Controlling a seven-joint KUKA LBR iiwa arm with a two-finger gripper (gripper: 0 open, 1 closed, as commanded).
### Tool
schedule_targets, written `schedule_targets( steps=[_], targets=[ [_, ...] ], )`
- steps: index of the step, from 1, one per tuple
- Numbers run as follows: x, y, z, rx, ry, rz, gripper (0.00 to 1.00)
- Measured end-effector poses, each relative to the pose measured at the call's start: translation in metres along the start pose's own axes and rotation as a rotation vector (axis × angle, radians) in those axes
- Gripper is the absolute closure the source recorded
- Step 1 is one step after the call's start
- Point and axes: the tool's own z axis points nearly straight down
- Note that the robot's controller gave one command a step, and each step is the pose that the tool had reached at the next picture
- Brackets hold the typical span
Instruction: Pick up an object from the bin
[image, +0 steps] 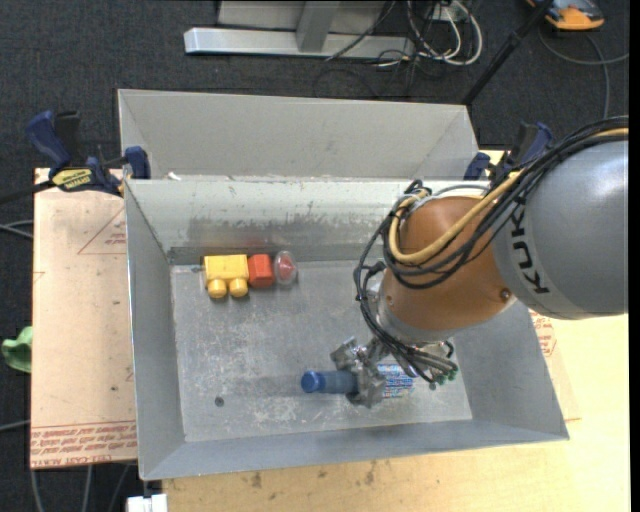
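I find the claw (366, 386) low in the bin (250, 340), a small blue cylinder (314, 381) just beside it; grip state I cannot tell; lift outstanding

Single camera — high above bin (300, 140), slightly oblique, whole bin framed — arm (570, 240) at right.

Gripper (362, 385): low over bin (262, 340) floor, front-right, under orange wrist cover (440, 265).
Blue cyl. piece (316, 381): just left of gripper, on floor.
White/blue item (397, 381): right beside gripper, partly hidden.
Back-left row: yellow block (225, 267), orange block (261, 270), reddish round thing (286, 267), by back wall, well apart from gripper.
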Motion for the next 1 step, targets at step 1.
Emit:
schedule_targets(
  steps=[1],
  targets=[
    [-0.0013, 0.0004, -0.0211, -0.001, 0.002, 0.002, 1.00]
  ],
)
